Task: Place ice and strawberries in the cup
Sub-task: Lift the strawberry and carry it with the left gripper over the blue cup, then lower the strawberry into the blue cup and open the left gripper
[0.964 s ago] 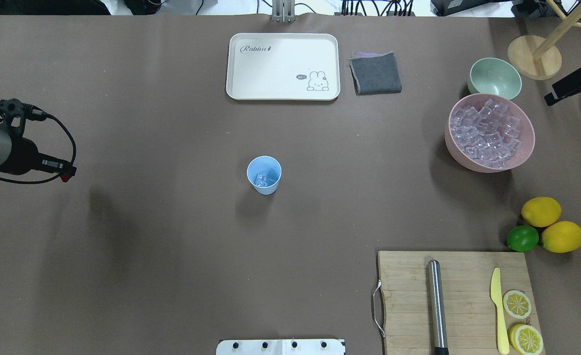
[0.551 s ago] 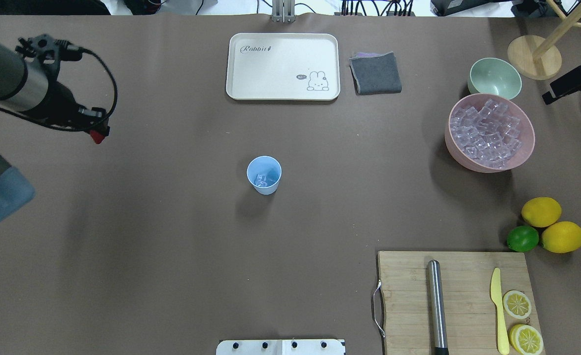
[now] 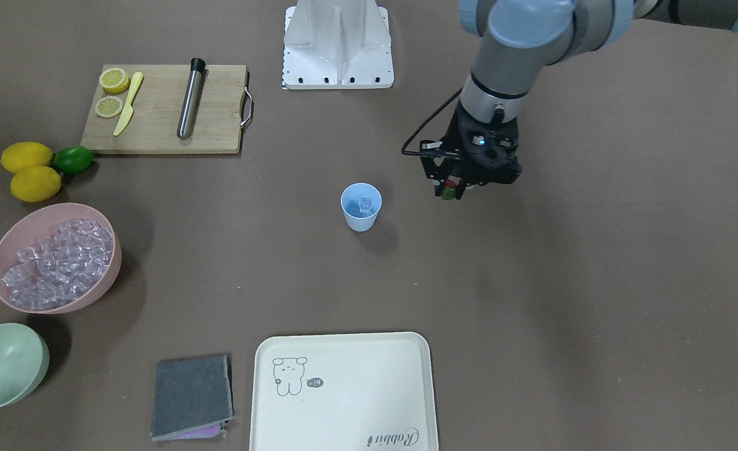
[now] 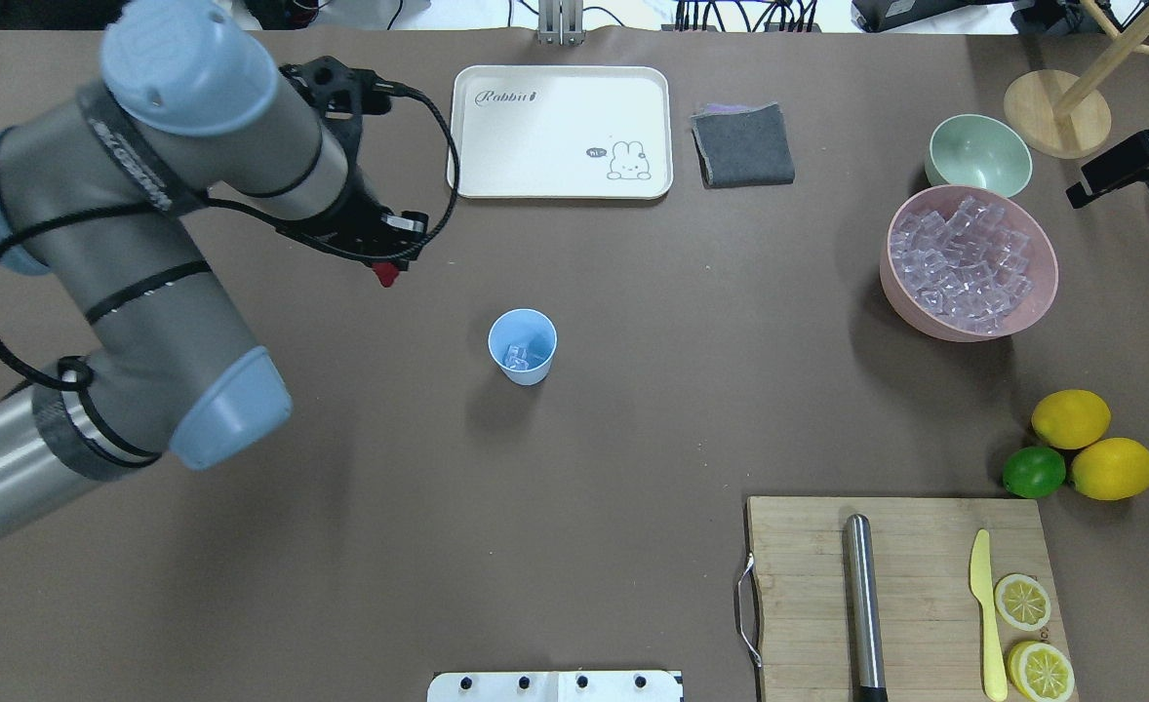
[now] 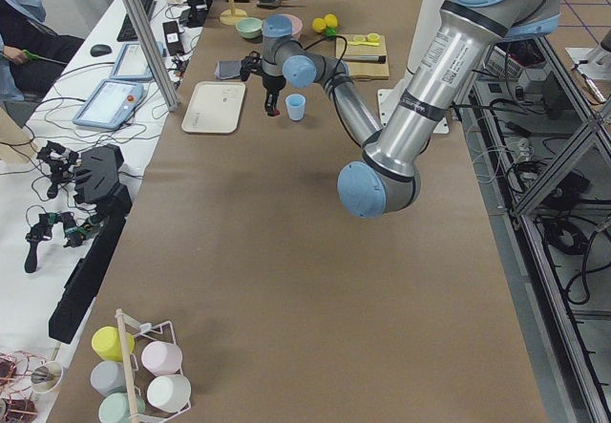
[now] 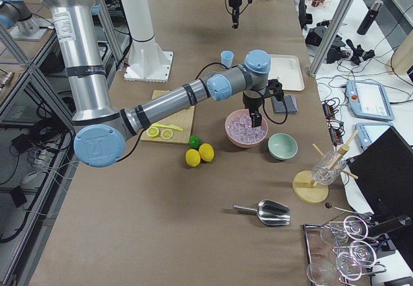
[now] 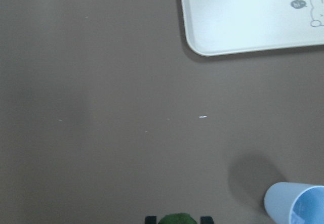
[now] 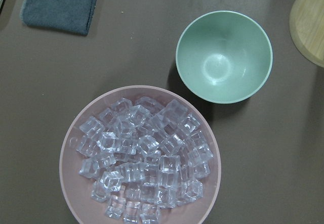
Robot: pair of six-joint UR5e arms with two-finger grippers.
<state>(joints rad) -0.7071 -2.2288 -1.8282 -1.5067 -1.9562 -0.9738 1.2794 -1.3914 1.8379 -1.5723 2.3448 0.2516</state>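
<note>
While my left claw is carrying the strawberry, pinched shut on it with red and green showing below the fingertips, I am logging progress as roughly halfway. The cup is standing upright in the middle of the table, and at least one cube of ice is lying inside it, so the ice step is looking done or nearly so. The strawberry is hanging above bare table, near the cup but off to its side, not yet over the rim. Remaining, in my judgement: bringing it over the mouth and releasing. My right claw is hovering over the pink bowl of spare ice; it is wide open.
</note>
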